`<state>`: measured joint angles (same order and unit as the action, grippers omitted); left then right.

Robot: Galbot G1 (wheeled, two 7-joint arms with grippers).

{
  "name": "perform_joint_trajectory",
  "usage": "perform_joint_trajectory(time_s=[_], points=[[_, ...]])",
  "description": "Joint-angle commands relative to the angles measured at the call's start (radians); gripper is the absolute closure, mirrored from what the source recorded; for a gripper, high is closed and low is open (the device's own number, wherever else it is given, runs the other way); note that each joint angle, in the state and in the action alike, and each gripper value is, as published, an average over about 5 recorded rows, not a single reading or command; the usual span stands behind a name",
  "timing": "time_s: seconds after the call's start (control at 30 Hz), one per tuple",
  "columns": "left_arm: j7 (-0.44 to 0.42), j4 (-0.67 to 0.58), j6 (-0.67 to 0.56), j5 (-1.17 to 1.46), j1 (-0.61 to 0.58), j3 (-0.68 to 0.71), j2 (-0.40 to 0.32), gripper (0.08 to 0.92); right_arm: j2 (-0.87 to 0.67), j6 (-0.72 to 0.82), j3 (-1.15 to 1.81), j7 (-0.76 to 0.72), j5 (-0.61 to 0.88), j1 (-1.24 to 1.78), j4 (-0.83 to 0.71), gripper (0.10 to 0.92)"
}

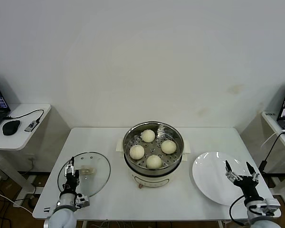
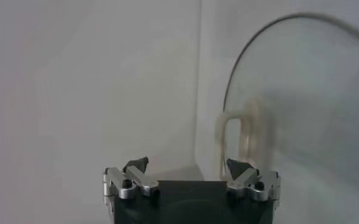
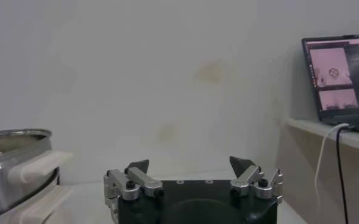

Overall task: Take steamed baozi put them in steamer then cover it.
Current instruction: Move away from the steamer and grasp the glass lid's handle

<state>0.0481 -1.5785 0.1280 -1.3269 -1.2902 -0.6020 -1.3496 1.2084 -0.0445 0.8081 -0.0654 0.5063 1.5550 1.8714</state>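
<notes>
No legible writing anywhere. White table (image 1: 104,142) stood against a plain white wall. Four baozi (image 1: 154,161) sat in the steamer (image 1: 153,148), ahead of and between both grippers. Left gripper (image 1: 70,176), fingers apart, hovered over the cover (image 1: 97,176); right gripper (image 1: 242,172), fingers apart, hovered over the plate (image 1: 206,175).

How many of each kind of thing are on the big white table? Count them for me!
Baozi: 4, all inside the steamer
Steamer: 1
Glass cover: 1
White plate: 1
Total: 7
</notes>
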Motion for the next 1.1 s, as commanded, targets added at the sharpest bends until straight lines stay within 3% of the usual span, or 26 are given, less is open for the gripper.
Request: perform_joint_trajectory(time_s=[0.03, 0.77, 0.87, 1.1], points=[[-0.009, 0.062, 0.013, -0.002, 0.068, 0.005, -0.002, 0.177, 0.0, -0.001, 0.002, -0.001, -0.002, 0.002, -0.001, 0.203], [0.062, 0.15, -0.007, 0.04, 0.108, 0.012, -0.017, 0.177, 0.0, -0.009, 0.006, -0.008, -0.013, 0.014, -0.005, 0.203], [0.067, 0.162, -0.024, 0.048, 0.11, 0.011, -0.019, 0.21, -0.002, -0.009, 0.008, -0.008, -0.014, 0.015, -0.002, 0.203], [0.075, 0.191, -0.047, 0.067, 0.115, 0.011, -0.017, 0.407, -0.002, -0.012, 0.017, -0.009, -0.022, 0.032, 0.005, 0.203]])
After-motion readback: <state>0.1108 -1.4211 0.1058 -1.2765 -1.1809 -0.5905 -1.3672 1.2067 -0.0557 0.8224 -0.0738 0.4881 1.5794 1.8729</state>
